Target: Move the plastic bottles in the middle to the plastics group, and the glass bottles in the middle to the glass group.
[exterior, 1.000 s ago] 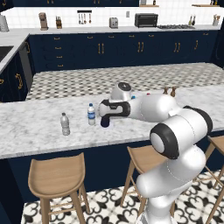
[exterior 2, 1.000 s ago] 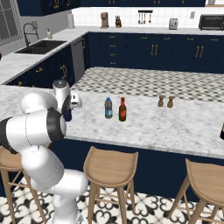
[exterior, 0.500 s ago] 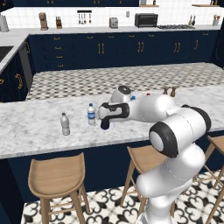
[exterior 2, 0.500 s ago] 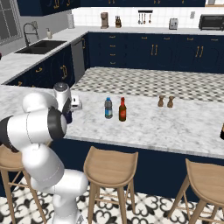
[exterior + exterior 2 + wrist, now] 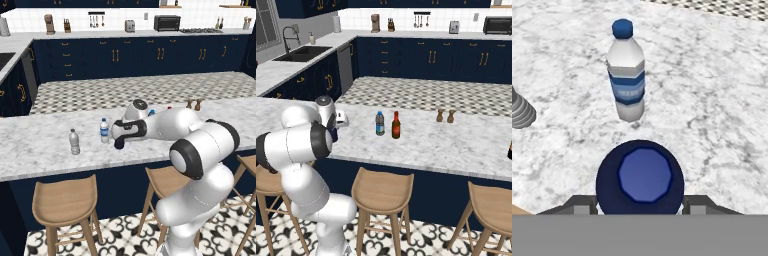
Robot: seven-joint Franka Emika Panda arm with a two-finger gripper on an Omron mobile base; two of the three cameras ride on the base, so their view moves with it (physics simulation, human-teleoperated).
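The end effector (image 5: 640, 202) was clamped on the navy bottle (image 5: 640, 176), upright and apparently just above the tabletop (image 5: 712, 100). The labelled water bottle (image 5: 626, 75) stood near, straight ahead; the unlabelled water bottle (image 5: 74, 141) farther left.

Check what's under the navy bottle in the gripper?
Navy bottle sits between the gripper fingers, above the marble counter. Its base and any gap beneath are hidden. Labelled water bottle stands beyond.

We find no readable text anywhere, the blue label band on the clear water bottle (image 5: 626, 82) shows only blurred pale marks, the red label on the brown bottle (image 5: 396, 125) too small to read
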